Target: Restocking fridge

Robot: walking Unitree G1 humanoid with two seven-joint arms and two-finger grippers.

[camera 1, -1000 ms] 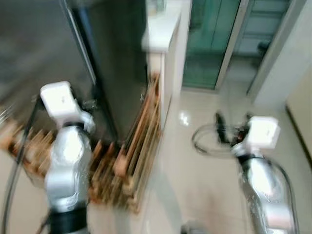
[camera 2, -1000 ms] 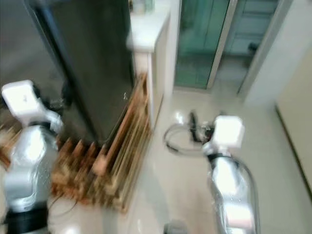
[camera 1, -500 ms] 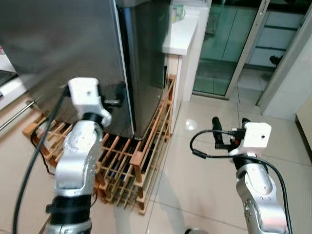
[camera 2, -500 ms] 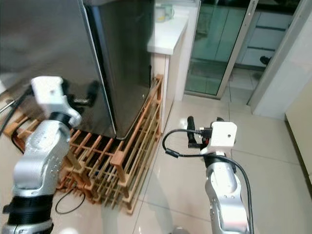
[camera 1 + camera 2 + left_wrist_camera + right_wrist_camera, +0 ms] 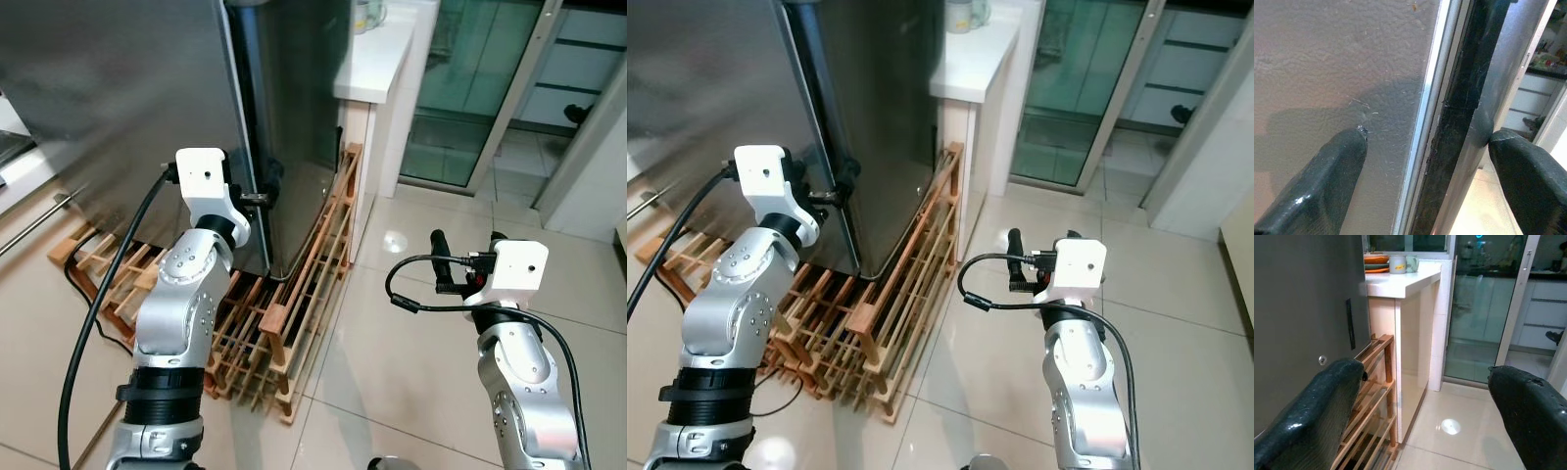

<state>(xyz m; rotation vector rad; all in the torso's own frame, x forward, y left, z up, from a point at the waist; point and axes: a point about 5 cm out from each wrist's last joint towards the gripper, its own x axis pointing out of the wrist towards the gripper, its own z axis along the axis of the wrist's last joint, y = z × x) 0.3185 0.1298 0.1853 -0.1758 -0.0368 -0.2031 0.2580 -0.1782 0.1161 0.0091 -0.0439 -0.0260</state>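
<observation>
A tall stainless-steel fridge (image 5: 147,88) is seen at the far left of the scene, its door shut, standing on a low wooden slatted rack (image 5: 284,294) that rests on the glossy tiled floor (image 5: 411,343). The left pincer (image 5: 263,192) is raised against the fridge's near right corner, at the dark vertical seam (image 5: 1459,122) between the door front and the grey side panel; its two black fingers (image 5: 1327,186) are spread apart, one lying before the brushed door face and the other beside the side panel, and nothing is grasped between them. A black cable (image 5: 98,294) is looped down from the left wrist toward the floor. The right pincer (image 5: 465,262) is held out over the bare floor, well apart from the fridge, with its fingers released and wide and nothing between them. To the right of the fridge a white bench (image 5: 1400,284) is set, on which a mug (image 5: 1397,264) and stacked orange plates (image 5: 1376,262) are carried. Farther off, a glass sliding door (image 5: 480,88) is shown.
</observation>
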